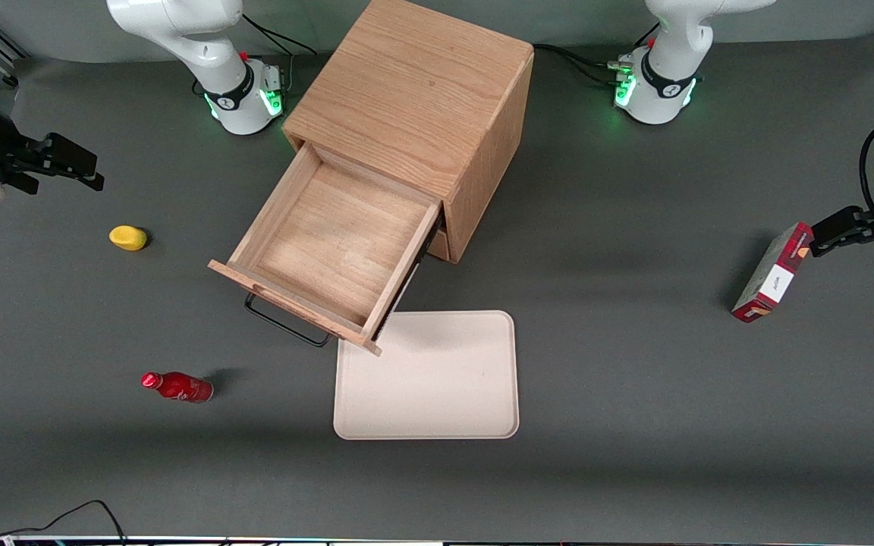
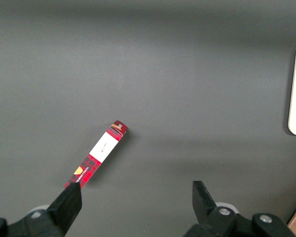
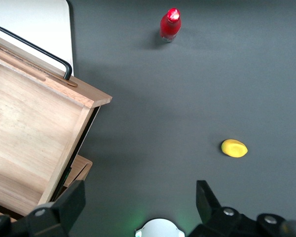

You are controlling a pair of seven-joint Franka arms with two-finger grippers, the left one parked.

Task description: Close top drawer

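Well, the top drawer (image 1: 331, 246) stands pulled right out of the oak cabinet (image 1: 414, 98), empty, its black handle (image 1: 285, 322) hanging over the bench (image 1: 634, 379) just above a corner of the white tray (image 1: 437, 387). The working arm's pincer (image 1: 77, 171) hovers well off toward its own end of the bench, fingers spread wide and holding nothing, above the yellow object (image 1: 128, 237).

My worry is the angle: the cabinet sits skewed, so a push off the drawer's line could jam it on its runners or shove the whole cabinet. A low sweep might also knock the red bottle (image 1: 177, 387) or the yellow piece.

From the front I see the whole layout; the wrist camera shows the lower drawer's edge (image 3: 79, 170) beneath the open one and the spread fingers (image 3: 64, 205).
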